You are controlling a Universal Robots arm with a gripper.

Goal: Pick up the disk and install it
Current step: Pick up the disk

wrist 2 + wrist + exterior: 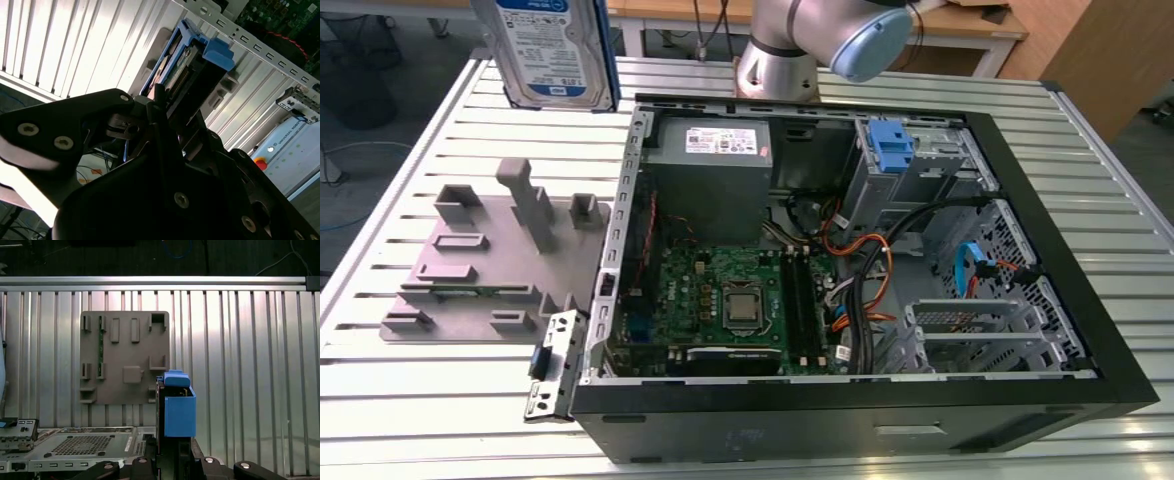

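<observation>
Slatted aluminium table [400, 400] carries the whole setup, with bare slats on every side of the work. The gripper [165, 115] has its jaws clamped on the disk [192, 65], black fingers [125, 125] pressed to its flat faces. The blue carrier rail runs along the disk's outer edge and ends in a blue tab.

In the first wrist view the disk [179, 410] juts edge-on out of the gripper [172, 460]. Its free end lies over one edge of the grey fixture [125, 360] far beneath, with open slats to one side.

In the exterior view, taking the open computer case [854, 420] as the dial, the disk [547, 50] hangs upright at eleven o'clock. It is outside the case's rim and clear of the table. The arm [827, 30] stands at twelve o'clock, just beyond the rim. The grey fixture [467, 270] lies at nine o'clock, its near edge just beside the case wall.

Inside the case, the power supply [720, 150] sits at ten o'clock against the far wall. A blue bracket [891, 150] stands at one o'clock in the drive cage. The motherboard [720, 290] is at eight o'clock, and cables crowd the middle.
</observation>
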